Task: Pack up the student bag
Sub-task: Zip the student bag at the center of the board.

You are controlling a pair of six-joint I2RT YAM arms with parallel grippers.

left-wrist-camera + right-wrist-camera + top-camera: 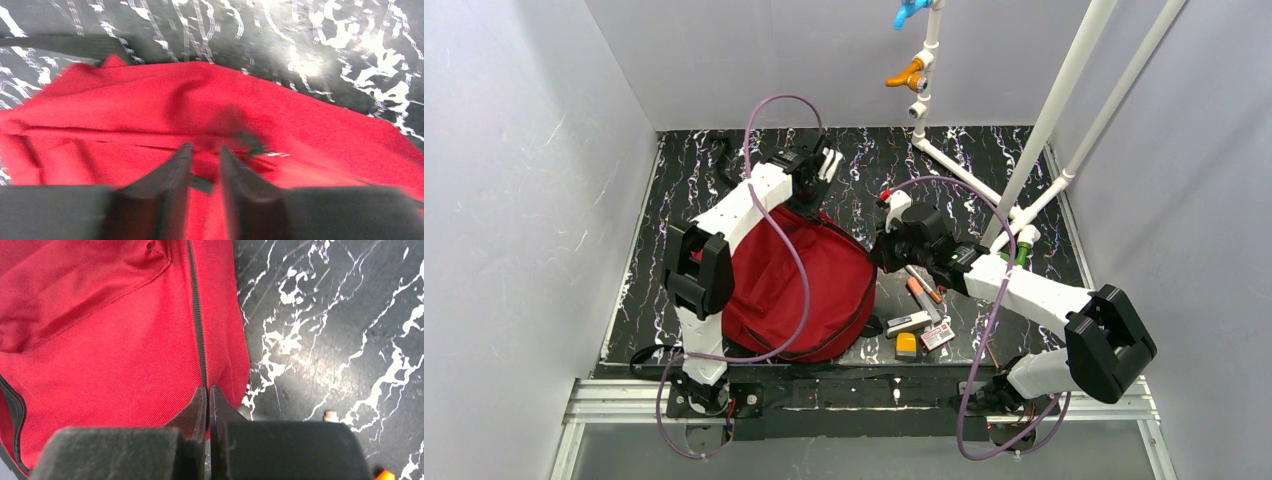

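Observation:
The student bag (pixel 774 290) is a dark red fabric backpack lying flat on the black marbled table, between the two arms. My left gripper (pixel 809 208) reaches down onto its far edge. In the left wrist view the left gripper (pixel 205 150) has its jaws nearly together on the red fabric (pixel 150 100), with a small dark tab (pixel 202 184) between them; this view is blurred. My right gripper (pixel 876 262) is at the bag's right edge. In the right wrist view the right gripper (pixel 206 389) is shut on the zip line (pixel 197 315) of the bag (pixel 100 350).
Loose items lie right of the bag: an orange marker (pixel 921 290), a white block (pixel 908 322), a small card (pixel 937 336) and an orange-and-black piece (pixel 907 346). A white pipe frame (pixel 1044 130) rises at the back right. A black strap (pixel 60 45) lies beyond the bag.

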